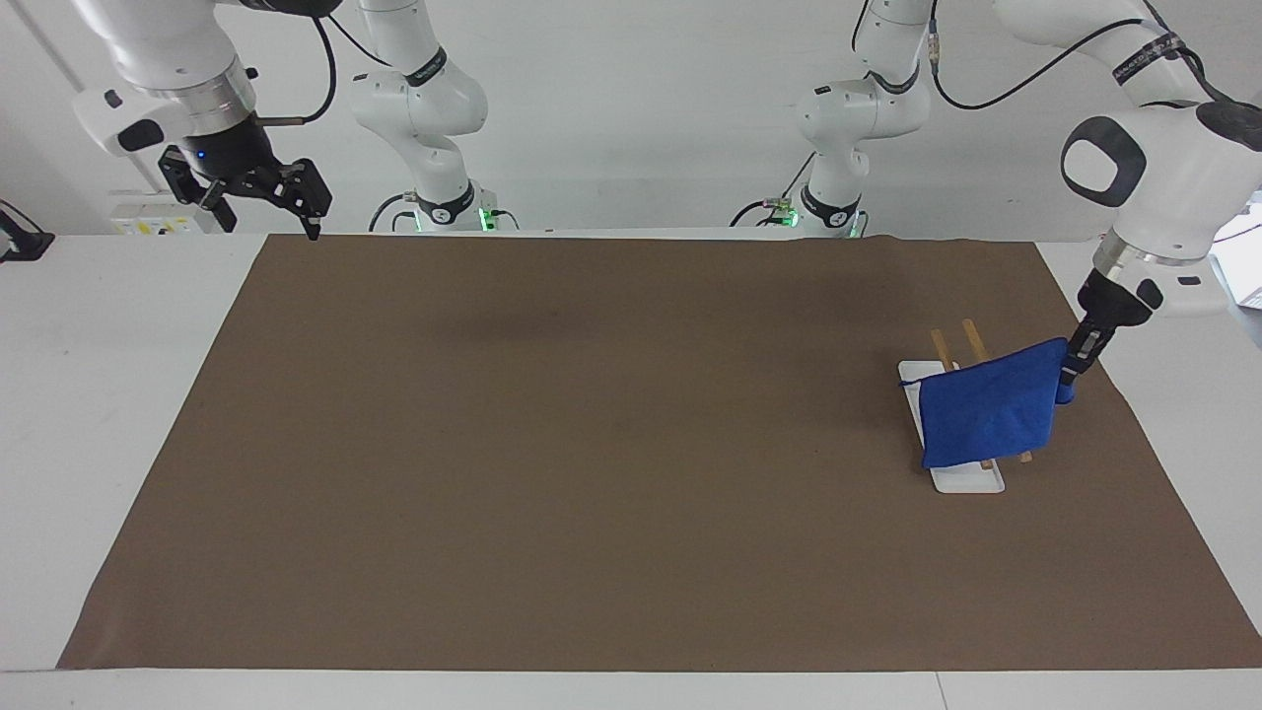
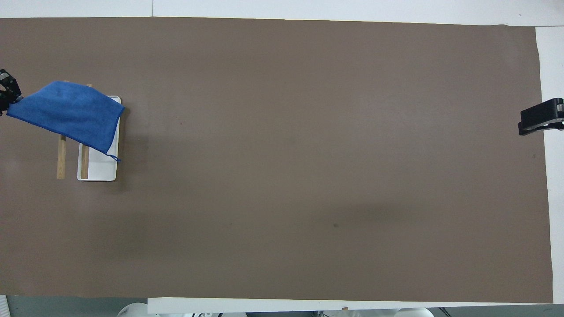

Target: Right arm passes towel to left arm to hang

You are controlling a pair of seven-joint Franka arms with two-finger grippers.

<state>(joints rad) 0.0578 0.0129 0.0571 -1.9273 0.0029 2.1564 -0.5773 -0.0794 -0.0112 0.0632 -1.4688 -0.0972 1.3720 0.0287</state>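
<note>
The bright blue towel (image 1: 989, 414) drapes over the two wooden bars of the white rack (image 1: 961, 481) at the left arm's end of the mat; it also shows in the overhead view (image 2: 66, 115). My left gripper (image 1: 1071, 371) is shut on the towel's corner beside the rack, toward the mat's edge, and only its tip shows in the overhead view (image 2: 6, 94). My right gripper (image 1: 264, 197) is open and empty, raised high over the mat's corner at the right arm's end; its tip shows in the overhead view (image 2: 539, 117).
The brown mat (image 1: 592, 444) covers most of the white table (image 1: 118, 394). The rack's wooden bars (image 2: 61, 158) stick out from under the towel on the side nearer the robots. The green-lit bases of my own two arms stand by the table's edge nearest the robots.
</note>
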